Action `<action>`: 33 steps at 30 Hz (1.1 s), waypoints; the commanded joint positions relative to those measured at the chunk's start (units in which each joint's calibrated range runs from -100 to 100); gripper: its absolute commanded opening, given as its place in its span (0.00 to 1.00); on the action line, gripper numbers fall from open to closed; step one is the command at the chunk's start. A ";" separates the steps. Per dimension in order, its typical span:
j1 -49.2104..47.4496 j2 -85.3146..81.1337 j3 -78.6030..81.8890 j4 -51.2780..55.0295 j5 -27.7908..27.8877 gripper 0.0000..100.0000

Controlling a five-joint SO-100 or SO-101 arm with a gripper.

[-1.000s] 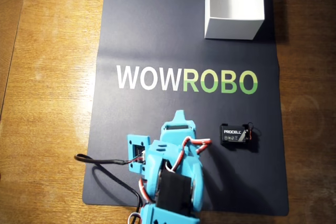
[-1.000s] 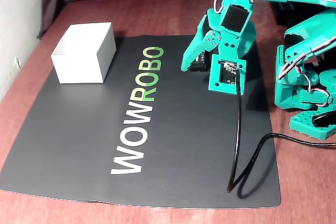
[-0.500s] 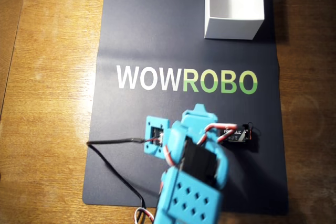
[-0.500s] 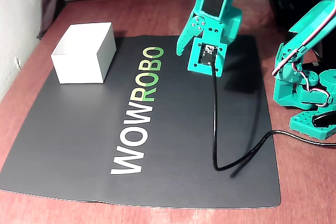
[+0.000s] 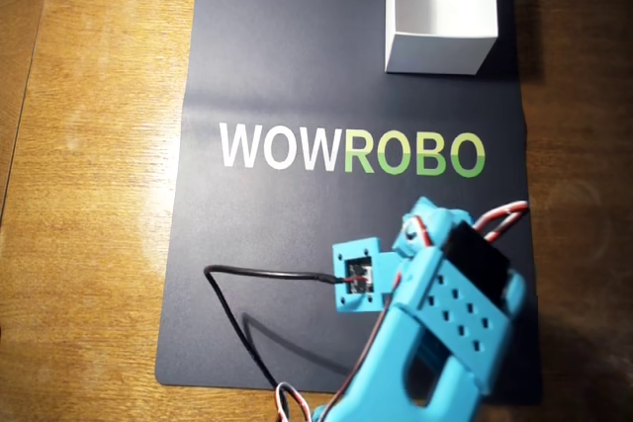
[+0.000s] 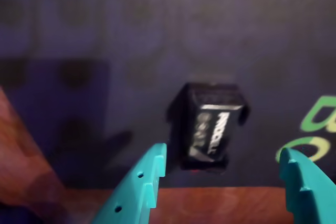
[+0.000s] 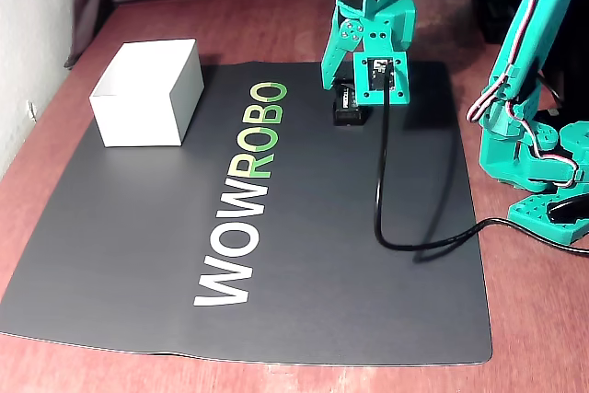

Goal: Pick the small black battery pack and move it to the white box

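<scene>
Wooden tabletop (image 5: 89, 195) fills my overhead view, with a dark mat (image 5: 287, 66) printed "WOWROBO" laid across its middle. At the upper right of that view, on the mat's top edge, I see the white box (image 5: 440, 9), open at the top. My turquoise arm (image 5: 435, 343) reaches in from the lower right of the overhead frame and hides whatever lies beneath it. A black cable (image 5: 267, 276) runs leftward from the arm's camera mount and curls down across the mat.

From the wrist view, slightly blurred, the small black battery pack (image 6: 207, 127) lies on the mat at centre frame, white lettering facing up. My gripper (image 6: 223, 179) is partly open, its two turquoise fingers rising from the bottom edge, one at each side of the battery and neither touching it.

At upper centre of the fixed side view, the gripper (image 7: 342, 91) hangs just above the battery (image 7: 348, 113), well apart from the box (image 7: 147, 91) at the upper left.
</scene>
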 commanded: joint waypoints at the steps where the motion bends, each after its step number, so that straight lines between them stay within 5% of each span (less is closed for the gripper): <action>1: 5.21 3.46 -6.02 -0.68 2.14 0.25; 33: 2.52 16.35 -14.55 0.19 -1.01 0.25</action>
